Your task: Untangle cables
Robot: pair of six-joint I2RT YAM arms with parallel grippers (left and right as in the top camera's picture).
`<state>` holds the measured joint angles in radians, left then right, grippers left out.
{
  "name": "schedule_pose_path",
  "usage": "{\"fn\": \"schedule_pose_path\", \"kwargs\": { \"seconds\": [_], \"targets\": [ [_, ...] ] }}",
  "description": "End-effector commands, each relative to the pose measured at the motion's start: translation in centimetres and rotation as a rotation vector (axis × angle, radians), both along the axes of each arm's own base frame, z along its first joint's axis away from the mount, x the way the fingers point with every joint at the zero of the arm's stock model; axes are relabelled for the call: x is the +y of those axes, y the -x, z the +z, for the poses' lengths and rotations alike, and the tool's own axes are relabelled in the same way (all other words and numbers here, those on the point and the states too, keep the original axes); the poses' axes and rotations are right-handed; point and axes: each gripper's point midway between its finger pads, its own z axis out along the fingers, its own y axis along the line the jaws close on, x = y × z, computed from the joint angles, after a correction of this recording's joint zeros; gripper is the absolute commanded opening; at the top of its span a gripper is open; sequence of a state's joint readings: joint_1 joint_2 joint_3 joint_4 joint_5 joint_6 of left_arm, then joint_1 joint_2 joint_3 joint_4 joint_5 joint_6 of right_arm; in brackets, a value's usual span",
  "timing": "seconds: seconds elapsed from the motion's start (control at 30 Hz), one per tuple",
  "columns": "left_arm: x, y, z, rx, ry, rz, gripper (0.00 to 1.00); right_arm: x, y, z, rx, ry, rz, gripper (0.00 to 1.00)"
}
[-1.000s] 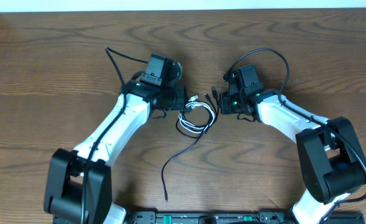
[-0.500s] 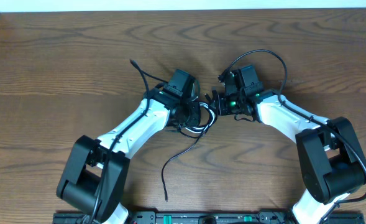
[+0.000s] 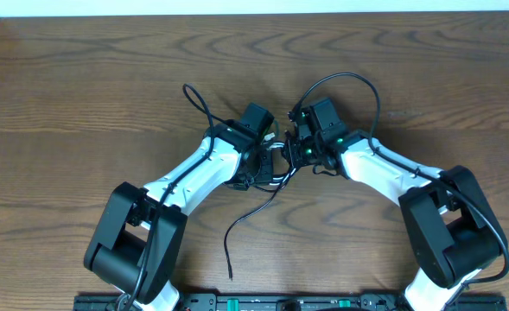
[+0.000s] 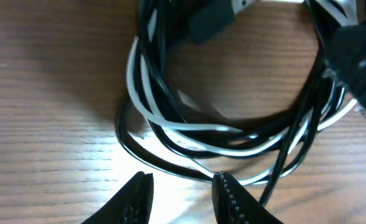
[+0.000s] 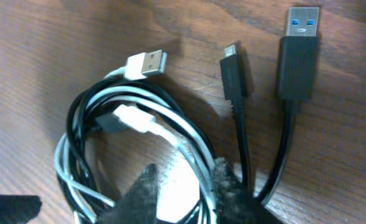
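The left end effector (image 4: 181, 186) has moved toward the front of the desk (image 3: 81, 86) and now hangs right over the edge of the tangle; a second ago it stood clear beside it. Its jaws stand partly apart with bare wood between them, gripping nothing, though a white strand runs just past one fingertip.

The black cord (image 5: 286, 143) and the white cord (image 5: 144, 64) lie mid-desk between the two arms, wound together in one loose coil (image 3: 277, 175) of several turns. The coil looks unmoved and as wound up as before. One black tail (image 3: 228, 255) trails out of it toward the front edge, lying where it lay.

The right end effector (image 5: 186, 171) has also crept leftward onto the coil. Its fingers straddle a white and a black strand on the coil's right side, but I cannot tell whether they pinch them or only bracket them. Beyond it three plugs (image 5: 297, 56) lie free on the wood.

Both arms have closed in, yet no strand is separated. The untangling looks barely begun, and the next pull probably needs one side to hold the coil.
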<state>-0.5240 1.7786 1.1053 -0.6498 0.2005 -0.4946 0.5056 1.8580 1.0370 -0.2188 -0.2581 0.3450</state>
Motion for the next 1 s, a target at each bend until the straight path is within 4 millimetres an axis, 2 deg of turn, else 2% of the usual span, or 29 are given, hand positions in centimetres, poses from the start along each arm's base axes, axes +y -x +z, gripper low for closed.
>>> {"fn": "schedule_pose_path", "kwargs": {
  "seconds": [0.0, 0.1, 0.3, 0.47, 0.53, 0.67, 0.73, 0.83, 0.97],
  "targets": [
    [1.7, -0.4, -0.9, -0.023, -0.097, 0.023, 0.35, -0.3, -0.6, -0.3, -0.011, 0.028, -0.029, 0.13],
    [2.6, -1.0, -0.9, -0.057, -0.146, 0.034, 0.38, -0.3, -0.6, -0.3, -0.012, 0.031, -0.031, 0.01],
    [2.6, -1.1, -0.9, -0.059, -0.146, 0.034, 0.38, -1.0, -1.0, -0.4, -0.020, 0.051, -0.059, 0.01],
    [2.6, -1.0, -0.9, -0.054, -0.145, 0.033, 0.39, -0.4, -0.1, -0.4, 0.044, 0.002, -0.071, 0.14],
    [2.7, -0.9, -0.9, -0.050, -0.148, 0.032, 0.39, 0.5, 0.7, 0.3, 0.097, -0.068, -0.031, 0.22],
    [2.8, -0.5, -1.0, -0.041, -0.160, -0.015, 0.39, 0.5, 1.1, 1.5, 0.174, -0.123, -0.017, 0.30],
    [2.1, 0.0, -0.9, -0.019, -0.116, -0.065, 0.40, -0.1, 1.2, 1.4, 0.192, -0.116, -0.032, 0.31],
    [-0.9, 1.3, -0.4, 0.028, 0.053, -0.191, 0.52, -0.8, 1.5, 1.0, 0.219, -0.096, -0.049, 0.31],
    [-2.9, 1.3, 0.2, 0.017, 0.152, -0.240, 0.57, -1.6, 1.2, 0.5, 0.199, -0.044, -0.074, 0.22]
  ]
}}
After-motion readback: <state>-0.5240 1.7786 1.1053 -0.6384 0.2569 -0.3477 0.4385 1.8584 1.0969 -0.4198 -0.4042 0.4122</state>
